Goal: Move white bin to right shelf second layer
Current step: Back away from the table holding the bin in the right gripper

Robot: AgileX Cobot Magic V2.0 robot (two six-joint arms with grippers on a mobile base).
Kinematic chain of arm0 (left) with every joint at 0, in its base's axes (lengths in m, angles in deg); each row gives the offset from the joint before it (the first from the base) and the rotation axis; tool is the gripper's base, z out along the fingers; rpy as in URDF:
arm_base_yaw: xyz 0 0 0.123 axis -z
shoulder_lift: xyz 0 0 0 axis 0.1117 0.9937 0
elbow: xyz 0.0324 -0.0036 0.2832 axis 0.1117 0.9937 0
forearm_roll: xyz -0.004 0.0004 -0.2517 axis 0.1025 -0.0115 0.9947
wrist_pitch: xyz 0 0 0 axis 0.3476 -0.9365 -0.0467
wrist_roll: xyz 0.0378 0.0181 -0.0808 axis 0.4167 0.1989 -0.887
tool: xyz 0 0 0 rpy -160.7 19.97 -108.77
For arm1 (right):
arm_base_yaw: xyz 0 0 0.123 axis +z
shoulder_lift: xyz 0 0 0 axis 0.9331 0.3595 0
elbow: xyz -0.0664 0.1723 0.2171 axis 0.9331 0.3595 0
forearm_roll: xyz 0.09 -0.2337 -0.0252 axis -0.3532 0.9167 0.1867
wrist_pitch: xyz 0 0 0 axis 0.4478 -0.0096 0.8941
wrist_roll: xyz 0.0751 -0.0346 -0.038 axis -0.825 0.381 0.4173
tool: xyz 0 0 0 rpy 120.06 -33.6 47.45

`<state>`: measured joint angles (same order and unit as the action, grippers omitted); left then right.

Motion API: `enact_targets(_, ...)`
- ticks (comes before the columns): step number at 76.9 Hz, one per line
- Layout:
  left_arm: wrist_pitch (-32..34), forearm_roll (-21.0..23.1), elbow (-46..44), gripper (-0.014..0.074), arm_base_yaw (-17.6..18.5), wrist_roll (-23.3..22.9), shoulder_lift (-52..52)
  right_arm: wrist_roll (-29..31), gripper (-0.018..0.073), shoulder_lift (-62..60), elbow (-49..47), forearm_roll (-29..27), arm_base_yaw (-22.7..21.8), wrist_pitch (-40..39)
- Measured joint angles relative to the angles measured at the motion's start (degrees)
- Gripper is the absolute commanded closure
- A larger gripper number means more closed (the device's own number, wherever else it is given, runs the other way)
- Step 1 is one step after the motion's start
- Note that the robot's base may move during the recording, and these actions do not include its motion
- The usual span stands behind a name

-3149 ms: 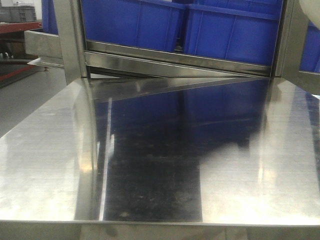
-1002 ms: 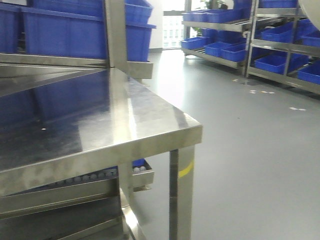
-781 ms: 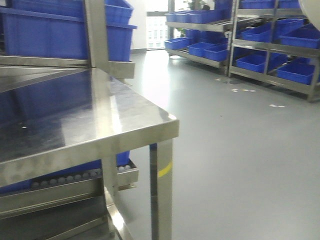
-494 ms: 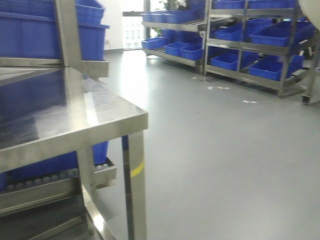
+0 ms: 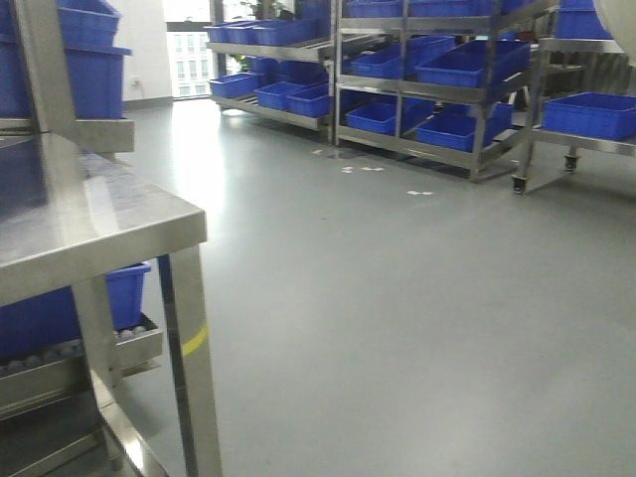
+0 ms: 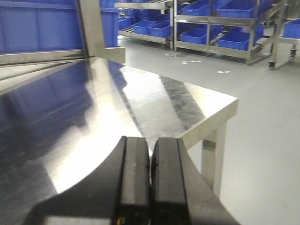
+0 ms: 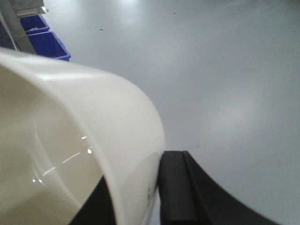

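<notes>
Front view: a steel counter (image 5: 99, 214) fills the left side and is cut off by the frame edge, with only one corner and two legs in sight. Blue crates (image 5: 60, 313) sit under it on a low rail, partly hidden by a leg. Bare grey floor (image 5: 397, 298) runs back to steel racks (image 5: 437, 70) loaded with more blue crates. They are far but clear enough to tell their levels apart. The white bin (image 5: 621, 20) shows only as a pale curved sliver in the top right corner. No fingers appear here.

Left wrist view: the left fingers (image 6: 136, 178) are pressed together with nothing between them, and their roots are cut off by the lower edge. They hang over the counter's shiny top. Its corner lies ahead of the fingers and to their right, with the floor beyond. The far racks are ahead on the right, and a steel post (image 6: 91, 23) is ahead on the left.

Right wrist view: the white bin fills the left half, so close that it blurs, and most of it is out of frame. The right fingers (image 7: 176, 187) grip its wall. One black finger lies against the outside. The other is a dark shape inside the wall, mostly hidden. Floor stretches beyond the fingers. Blue crates (image 7: 44, 42) are far ahead on their left.
</notes>
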<state>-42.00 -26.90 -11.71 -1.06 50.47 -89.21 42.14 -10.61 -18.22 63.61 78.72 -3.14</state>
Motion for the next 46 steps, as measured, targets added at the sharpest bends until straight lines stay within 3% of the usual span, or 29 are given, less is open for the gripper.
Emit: enact_targets(46,0.00,0.00,0.00,0.0512,0.00,0.00,0.00,0.00,0.0504,0.00,0.00,0.00,0.00,0.00)
